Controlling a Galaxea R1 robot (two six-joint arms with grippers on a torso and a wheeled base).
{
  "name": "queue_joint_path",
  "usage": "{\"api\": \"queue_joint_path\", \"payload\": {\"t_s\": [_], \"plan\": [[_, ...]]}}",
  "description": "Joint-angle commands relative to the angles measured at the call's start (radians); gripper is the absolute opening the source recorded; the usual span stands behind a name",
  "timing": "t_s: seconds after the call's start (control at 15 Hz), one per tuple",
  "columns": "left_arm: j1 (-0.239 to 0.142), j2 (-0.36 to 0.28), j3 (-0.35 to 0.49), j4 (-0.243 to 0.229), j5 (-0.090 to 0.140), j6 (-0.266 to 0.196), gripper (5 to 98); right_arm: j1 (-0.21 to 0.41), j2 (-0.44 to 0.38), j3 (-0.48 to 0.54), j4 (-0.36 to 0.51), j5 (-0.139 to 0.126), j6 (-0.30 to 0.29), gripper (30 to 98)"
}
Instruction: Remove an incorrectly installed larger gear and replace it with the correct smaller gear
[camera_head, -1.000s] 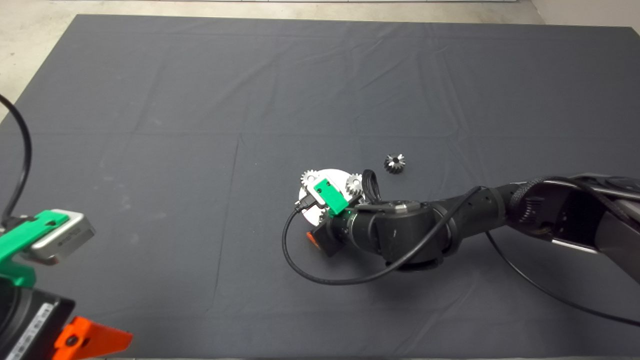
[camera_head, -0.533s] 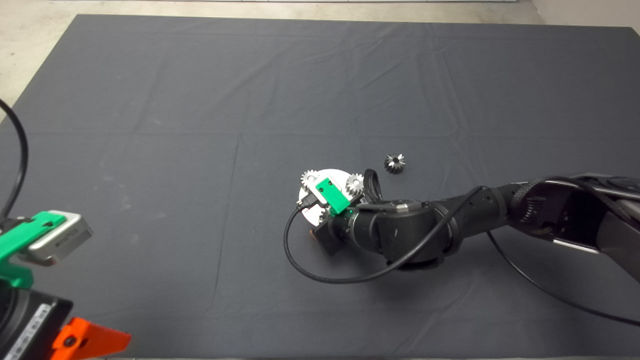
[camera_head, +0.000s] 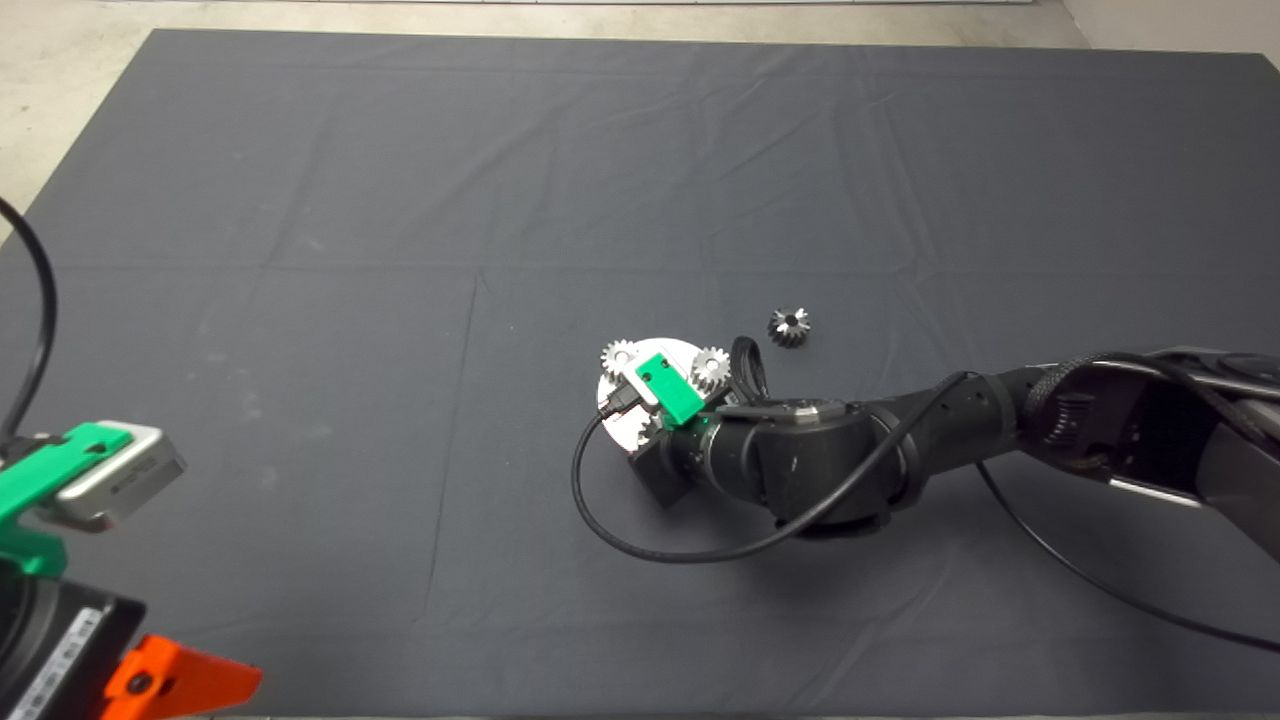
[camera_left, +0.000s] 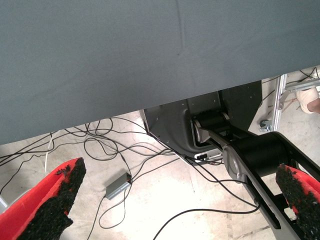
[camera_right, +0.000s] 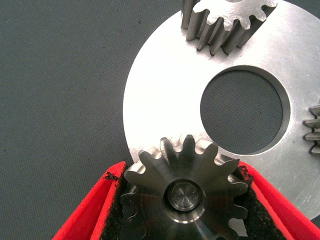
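Observation:
My right gripper (camera_right: 182, 167) is over the round steel plate (camera_right: 165, 100) near the mat's middle, and its black pads (camera_right: 116, 202) press on both sides of the larger gear (camera_right: 185, 195), which sits on a pin at the plate's edge. In the head view the gripper (camera_head: 648, 442) hides this gear. Two small gears (camera_head: 617, 354) (camera_head: 709, 368) stand on the plate (camera_head: 672, 350). The loose smaller gear (camera_head: 789, 327) lies on the mat just right of the plate. My left gripper (camera_left: 180, 172) is open and parked at the lower left.
The plate has a large round hole (camera_right: 245, 112) in its middle. A black cable (camera_head: 640, 545) loops on the mat in front of the right wrist. The left wrist view shows floor cables, the robot's base (camera_left: 210, 125) and a person's shoe (camera_left: 310, 97).
The right gripper's fingers have closed in on the gear at the plate's near edge; the red finger seen earlier beside the wrist has gone out of sight. The left arm barely moved.

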Motion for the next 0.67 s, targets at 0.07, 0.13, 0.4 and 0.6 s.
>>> {"api": "queue_joint_path", "payload": {"t_s": [0.07,0.13,0.4,0.6], "plan": [[-0.008,-0.002,0.015,-0.021,0.003,0.0,97.6,0.016,0.001,0.011,-0.017,-0.032,0.008,53.0],[-0.008,-0.002,0.015,-0.021,0.003,0.0,97.6,0.016,0.001,0.011,-0.018,-0.032,0.007,52.3],[-0.008,-0.002,0.015,-0.021,0.003,0.0,97.6,0.016,-0.004,0.013,-0.017,-0.032,0.003,51.3],[-0.008,-0.002,0.015,-0.021,0.003,0.0,97.6,0.016,-0.005,0.016,-0.018,-0.032,0.008,51.1]]}}
